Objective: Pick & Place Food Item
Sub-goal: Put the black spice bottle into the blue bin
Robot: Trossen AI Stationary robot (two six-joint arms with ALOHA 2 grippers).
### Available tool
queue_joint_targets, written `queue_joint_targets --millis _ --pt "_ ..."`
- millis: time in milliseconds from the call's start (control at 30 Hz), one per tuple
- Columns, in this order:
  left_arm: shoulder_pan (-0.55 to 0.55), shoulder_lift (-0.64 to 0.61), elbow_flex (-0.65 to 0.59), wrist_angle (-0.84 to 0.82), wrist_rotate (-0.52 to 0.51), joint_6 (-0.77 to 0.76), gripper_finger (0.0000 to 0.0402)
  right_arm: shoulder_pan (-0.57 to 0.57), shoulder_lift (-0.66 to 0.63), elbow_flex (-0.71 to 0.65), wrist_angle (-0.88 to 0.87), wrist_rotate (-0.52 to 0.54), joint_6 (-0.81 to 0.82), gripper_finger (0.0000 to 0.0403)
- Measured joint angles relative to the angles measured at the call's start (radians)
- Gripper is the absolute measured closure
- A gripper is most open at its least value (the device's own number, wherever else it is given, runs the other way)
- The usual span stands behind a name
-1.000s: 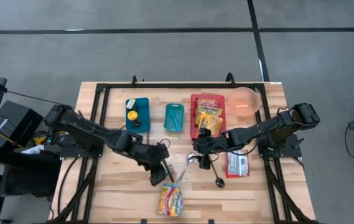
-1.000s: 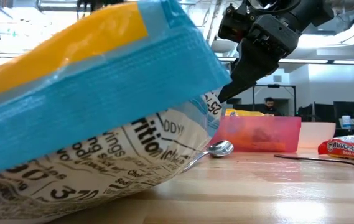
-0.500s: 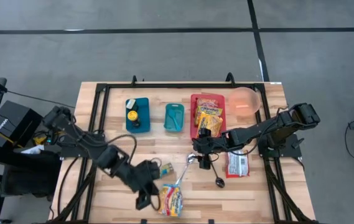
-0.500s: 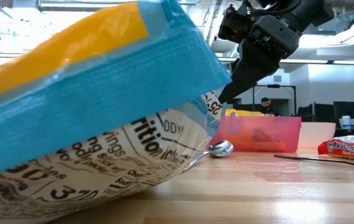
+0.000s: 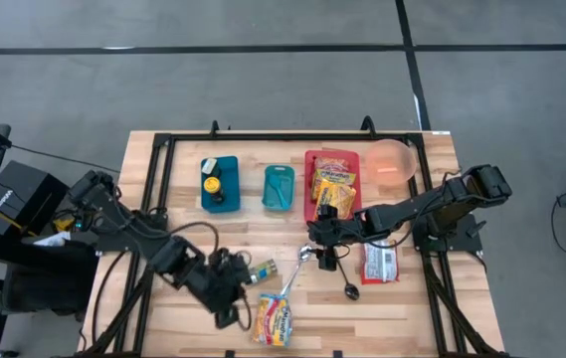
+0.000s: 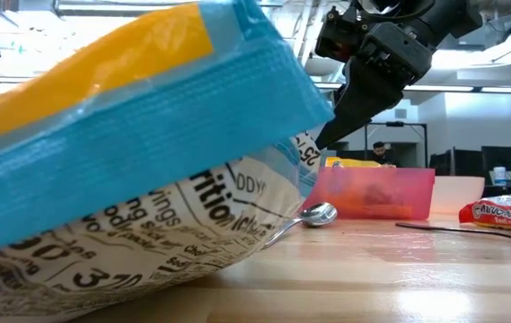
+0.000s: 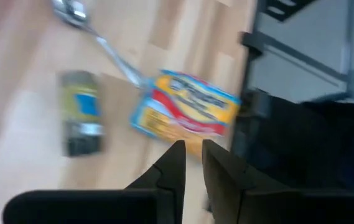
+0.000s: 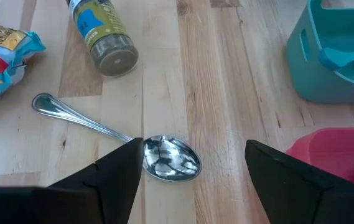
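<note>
Pale wooden bench point(image 5: 402, 298) of butcher-block planks, grain running lengthwise, framed by black metal rails. Grey tiled floor around it with dark seams.

Near the front edge, a crinkly foil snack bag point(image 5: 274, 319), blue-edged with red and yellow print, lying flat; fills most of the low view point(image 6: 129, 152), nutrition panel showing. Just beside it, a small cylindrical jar point(image 5: 262, 269) on its side, yellow-and-blue label, dark cap. A polished steel spoon point(image 5: 296, 267) lying between jar and bag, its handle tip at the bag's corner, bowl toward the back. A second dark utensil point(image 5: 345, 285) farther right, and a flat red glossy wrapper point(image 5: 379, 263).

Along the back: a teal tray point(image 5: 220, 184) with a small bottle, a smaller teal tub point(image 5: 279, 187), a red bin point(image 5: 333, 186) holding yellow packets, a translucent pink bowl point(image 5: 392, 160).

Left claw point(image 5: 231, 310) high over the bench just left of the snack bag, fingers point(image 7: 173, 163) nearly together with a thin gap, grasping nothing. Right claw point(image 8: 192, 163) spread wide above the spoon's bowl, released, not touching it.

Beyond the bench in the low view, a bright workshop with monitors and a seated person point(image 6: 388, 151).
</note>
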Motion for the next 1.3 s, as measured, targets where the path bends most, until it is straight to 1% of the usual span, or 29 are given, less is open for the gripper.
queue_joint_targets --millis 133,300,567,700,867,1033,1200,1300 --pt "0.076 0.0 -0.014 -0.015 -0.022 0.072 0.0354 0.0 0.0 0.0 0.0 0.0 0.0 0.0127" --pt "0.168 0.0 -0.06 -0.03 -0.024 0.158 0.0354 0.0 0.0 0.0 -0.004 -0.001 0.0 0.0127" --pt "0.263 0.001 -0.178 -0.035 -0.016 0.165 0.0354 0.0 0.0 0.0 -0.014 -0.001 0.0 0.0127" --pt "0.276 0.0 -0.234 0.019 -0.015 0.165 0.0354 0.0 0.0 0.0 -0.014 -0.001 0.0 0.0127" --pt "0.276 0.001 -0.31 0.16 0.045 0.171 0.0354 0.0 0.0 0.0 -0.014 -0.001 0.0 0.0127" --pt "0.276 0.001 -0.322 0.166 0.044 0.177 0.0354 0.0 0.0 0.0 -0.014 -0.001 0.0 0.0127" --pt "0.272 0.001 -0.322 0.204 0.045 0.316 0.0354 0.0 0.0 0.0 -0.014 -0.001 0.0 0.0127" --pt "0.272 0.001 -0.321 0.234 0.064 0.377 0.0354 0.0 0.0 0.0 -0.014 -0.001 0.0 0.0127"
